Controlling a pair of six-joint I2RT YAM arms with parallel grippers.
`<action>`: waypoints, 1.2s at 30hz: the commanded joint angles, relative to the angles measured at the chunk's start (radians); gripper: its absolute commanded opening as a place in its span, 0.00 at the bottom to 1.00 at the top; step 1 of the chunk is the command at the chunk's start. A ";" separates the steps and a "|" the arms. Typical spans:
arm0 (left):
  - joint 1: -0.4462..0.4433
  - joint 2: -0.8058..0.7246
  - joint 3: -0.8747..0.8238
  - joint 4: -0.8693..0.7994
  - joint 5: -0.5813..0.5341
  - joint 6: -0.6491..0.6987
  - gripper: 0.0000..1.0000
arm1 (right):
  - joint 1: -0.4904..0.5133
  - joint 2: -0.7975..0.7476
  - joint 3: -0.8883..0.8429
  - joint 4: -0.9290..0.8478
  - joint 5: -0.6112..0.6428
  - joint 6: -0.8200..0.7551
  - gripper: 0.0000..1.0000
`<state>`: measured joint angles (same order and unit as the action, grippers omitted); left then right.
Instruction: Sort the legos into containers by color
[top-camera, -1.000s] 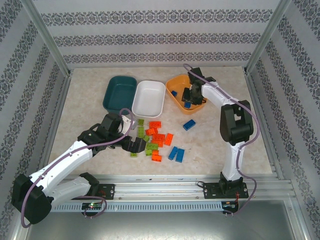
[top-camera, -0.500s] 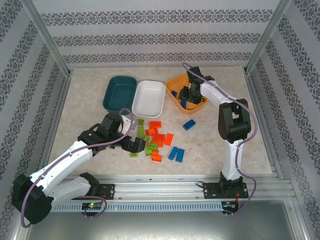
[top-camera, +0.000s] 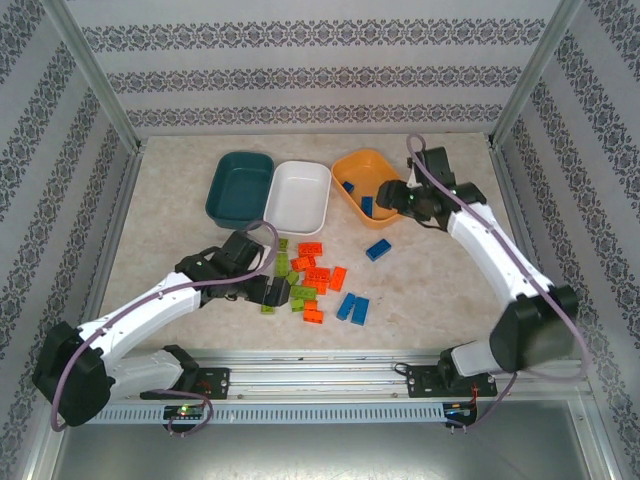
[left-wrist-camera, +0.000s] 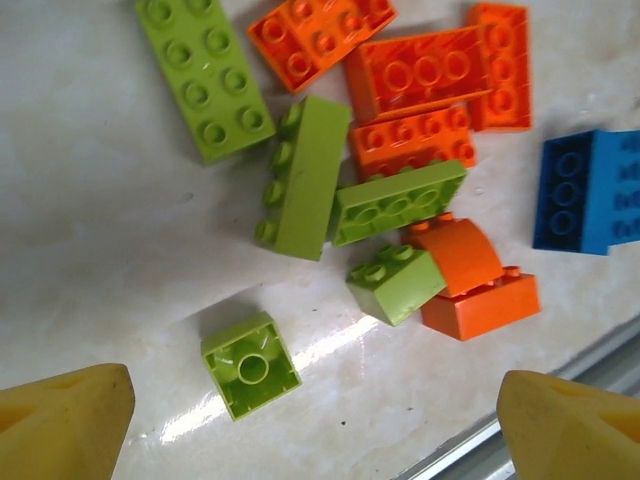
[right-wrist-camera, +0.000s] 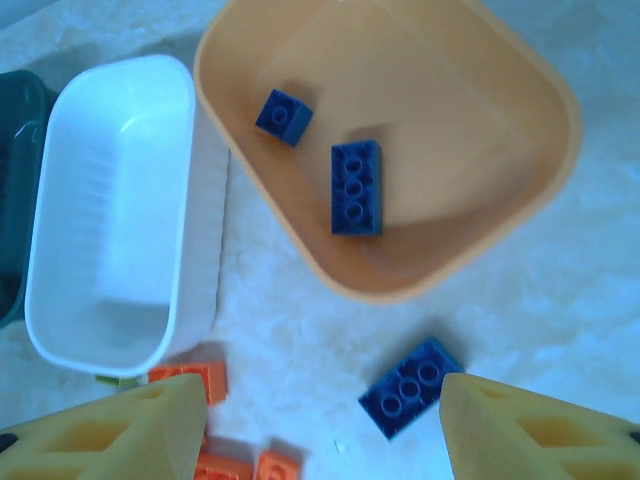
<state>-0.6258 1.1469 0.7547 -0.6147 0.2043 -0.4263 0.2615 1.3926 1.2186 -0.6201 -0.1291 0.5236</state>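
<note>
Orange-red and lime green legos (top-camera: 310, 275) lie heaped mid-table. My left gripper (left-wrist-camera: 320, 420) hangs open over the heap's near side, and a small green brick (left-wrist-camera: 250, 365) lies upside down between its yellow fingers (left-wrist-camera: 60, 420). In the top view that left gripper (top-camera: 272, 290) is at the heap's left edge. The orange tray (right-wrist-camera: 480, 90) holds two blue bricks (right-wrist-camera: 356, 187). My right gripper (right-wrist-camera: 320, 420) is open above that tray's right edge, with a loose blue brick (right-wrist-camera: 410, 387) near its right finger. The white tray (right-wrist-camera: 120, 200) holds nothing.
The dark teal tray (top-camera: 240, 185) stands left of the white tray (top-camera: 298, 195) and the orange tray (top-camera: 352, 163) at the back. Two blue bricks (top-camera: 351, 306) lie together near the front, right of the heap. A metal rail (top-camera: 330, 365) runs along the near edge.
My right gripper has lifted out of the orange tray and pulled back to its right side, the arm swinging wide. My left gripper has crept a little closer to the heap.
</note>
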 joint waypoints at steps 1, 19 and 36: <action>-0.055 0.008 -0.037 -0.032 -0.115 -0.144 0.91 | 0.030 -0.076 -0.112 -0.012 -0.007 0.016 0.64; -0.106 0.191 -0.053 0.031 -0.198 -0.236 0.70 | 0.279 -0.174 -0.424 0.045 0.070 0.136 0.64; -0.118 0.274 -0.054 0.091 -0.156 -0.248 0.46 | 0.285 -0.184 -0.468 0.068 0.075 0.141 0.65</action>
<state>-0.7277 1.4128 0.7105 -0.5419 0.0380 -0.6647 0.5350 1.2182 0.7723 -0.5629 -0.0826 0.6563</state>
